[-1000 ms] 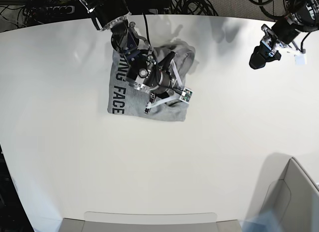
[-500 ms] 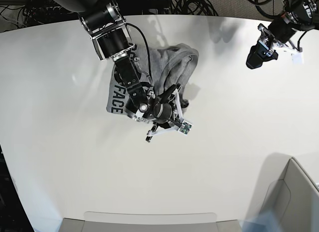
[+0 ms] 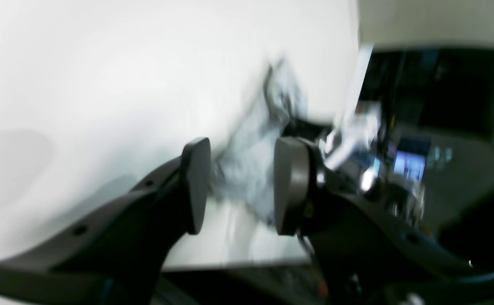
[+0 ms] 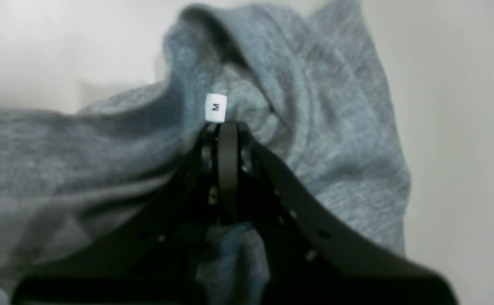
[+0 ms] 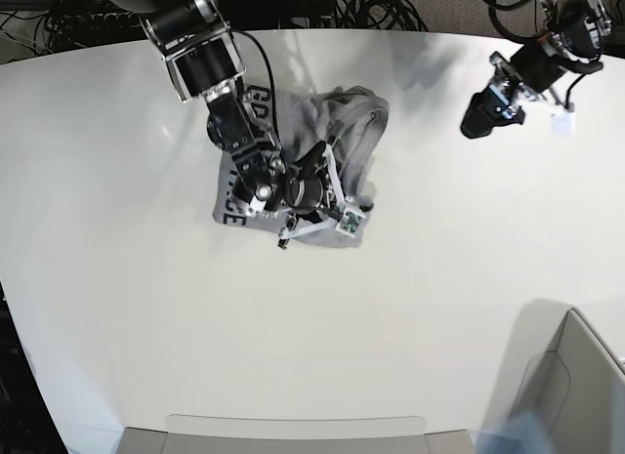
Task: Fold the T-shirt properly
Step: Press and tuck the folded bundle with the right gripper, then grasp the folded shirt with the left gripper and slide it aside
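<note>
So you're midway at best. Table: big white top, mostly bare. T-shirt sits on the far left part of it, bunched into a rough lump, not a neat rectangle. Part of the black lettering shows along its left edge; the far right side is heaped up in loose folds. My read: some of the cloth has been brought over, but edges aren't lined up and the heap still needs flattening and at least one more fold.

Right gripper is down on the shirt, fingers pressed together and pinching grey cloth right by the small white size tag, so you're holding it near the collar, as far as I can tell. Left gripper is up over the far right of the table, well apart from the shirt, fingers spread with nothing between them; that wrist view is blurred.

Containers: a pale box pokes in at the near right corner; its contents can't be made out.
</note>
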Available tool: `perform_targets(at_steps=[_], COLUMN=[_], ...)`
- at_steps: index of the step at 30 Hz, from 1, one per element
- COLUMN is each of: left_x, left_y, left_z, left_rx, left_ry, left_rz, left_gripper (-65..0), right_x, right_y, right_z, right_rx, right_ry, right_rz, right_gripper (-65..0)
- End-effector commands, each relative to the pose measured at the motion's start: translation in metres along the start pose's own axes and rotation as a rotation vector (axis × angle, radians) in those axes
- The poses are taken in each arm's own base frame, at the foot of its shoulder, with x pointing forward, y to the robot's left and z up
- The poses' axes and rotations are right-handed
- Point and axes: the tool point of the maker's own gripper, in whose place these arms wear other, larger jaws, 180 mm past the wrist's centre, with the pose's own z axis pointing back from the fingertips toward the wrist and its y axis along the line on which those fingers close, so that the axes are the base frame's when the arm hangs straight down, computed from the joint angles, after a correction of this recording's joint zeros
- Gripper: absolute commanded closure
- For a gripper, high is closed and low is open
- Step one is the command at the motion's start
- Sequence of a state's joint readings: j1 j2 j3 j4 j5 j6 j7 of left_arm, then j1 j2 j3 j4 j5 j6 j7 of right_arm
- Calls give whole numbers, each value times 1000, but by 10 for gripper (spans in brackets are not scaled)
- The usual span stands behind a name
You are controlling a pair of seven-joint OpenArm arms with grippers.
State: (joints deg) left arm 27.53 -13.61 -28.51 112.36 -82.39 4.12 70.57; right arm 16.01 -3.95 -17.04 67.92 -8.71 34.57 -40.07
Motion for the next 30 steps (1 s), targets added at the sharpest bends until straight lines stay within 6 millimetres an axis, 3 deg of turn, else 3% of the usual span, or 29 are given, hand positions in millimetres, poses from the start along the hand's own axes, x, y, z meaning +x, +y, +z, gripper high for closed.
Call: perform_targets(at_steps=[1, 4, 6, 10, 13, 14, 16, 21, 25, 27, 30], left_x=[-7, -18, -20, -25, -40, -46, -61, -105, -129, -127, -125], left_y=[-21, -33, -41, -52, -63, -68, -77, -91, -80, -64, -43], left_z=[-6, -20, -27, -35, -48, -56, -73, -116, -134, -140, -145], left_rx=[-59, -80, -90, -113, -92, -91, -76, -2, 106, 168, 233], left_ry=[46, 99, 116, 146, 184, 208, 247, 297, 306, 311, 328], left_rz=[9, 32, 47, 45, -49, -81, -168, -473, -598, -581, -554], left_gripper=[-243, -243, -243, -243, -242, -241, -222, -163, -162, -162, -162], right_x=[16, 43, 73, 122, 120, 112, 73, -16, -66, -78, -89], right_y=[-9, -18, -18, -35, -75, -91, -119, -144, -136, -128, -100], right_z=[-4, -9, -3, 37, 73, 82, 90, 91, 84, 80, 70], right_rx=[-5, 3, -5, -104, -250, -293, -351, -382, -355, -337, -241], right_ry=[-29, -109, -184, -326, -398, -398, -297, -45, 61, 81, 106], right_rz=[1, -1, 16, 80, -12, -51, -97, -128, -150, -156, -109], right_gripper=[0, 0, 0, 0, 0, 0, 0, 0, 0, 0, 0])
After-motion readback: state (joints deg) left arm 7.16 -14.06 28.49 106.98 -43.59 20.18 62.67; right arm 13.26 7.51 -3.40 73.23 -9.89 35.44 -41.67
